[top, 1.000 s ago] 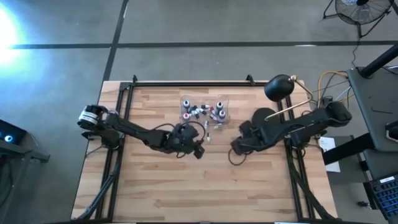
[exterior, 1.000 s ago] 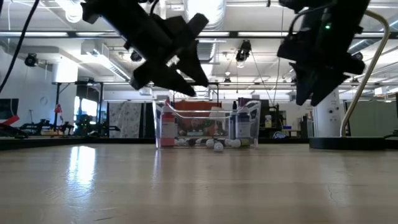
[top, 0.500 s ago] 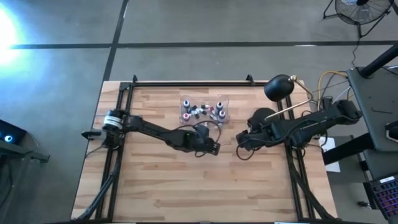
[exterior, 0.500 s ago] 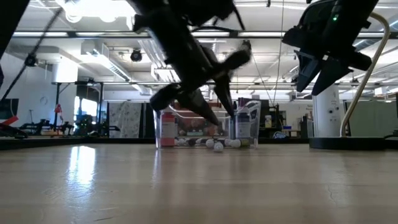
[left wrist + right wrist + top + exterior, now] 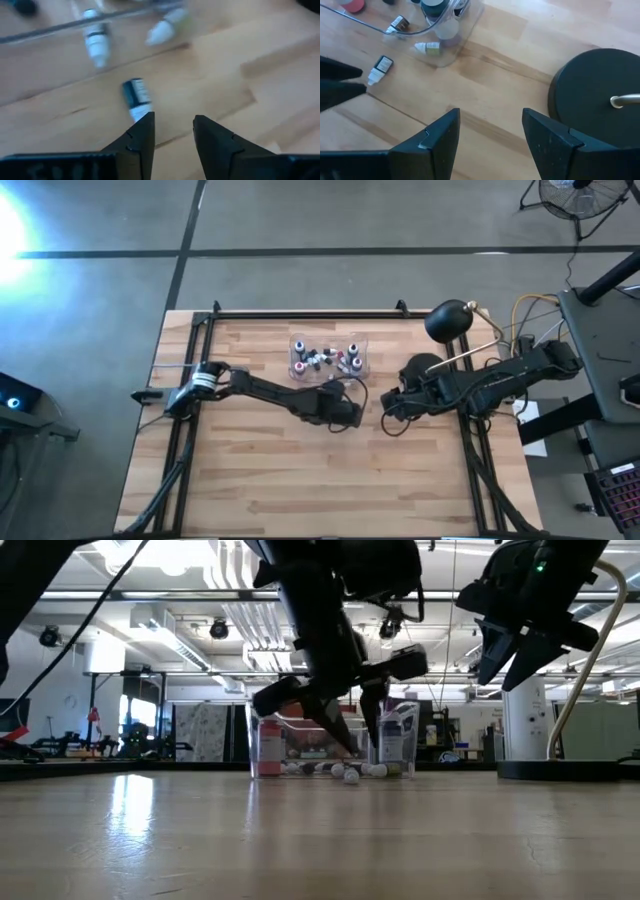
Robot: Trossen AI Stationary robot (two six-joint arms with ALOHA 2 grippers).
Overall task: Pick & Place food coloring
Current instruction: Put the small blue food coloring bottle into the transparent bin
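- Step in hand, as judged: the left gripper (image 5: pixel 172 127) is approaching a loose dropper bottle (image 5: pixel 135 97) that lies on its side on the worktop (image 5: pixel 260 480), just outside the clear box (image 5: pixel 362 352).
- Left fingers (image 5: pixel 141 135): narrow gap, nothing between them; the bottle lies just ahead of one fingertip, off the centre line.
- To do it well: shift sideways so the bottle sits between the fingers, spread them enough to span its body, lower to the worktop, then grip across the body, not the cap.
- Right gripper (image 5: pixel 490 132): fingers wide, holding nothing, waiting at centre right of the high view beside the round black lamp base (image 5: pixel 595 95).
- Location: in the high view the box with most bottles sits at upper centre; the left gripper is just below it.
- Count: one loose bottle under approach; two more white-tipped bottles (image 5: pixel 95 37) at the box edge in the left wrist view; box contents too small to count; one box; two grippers.
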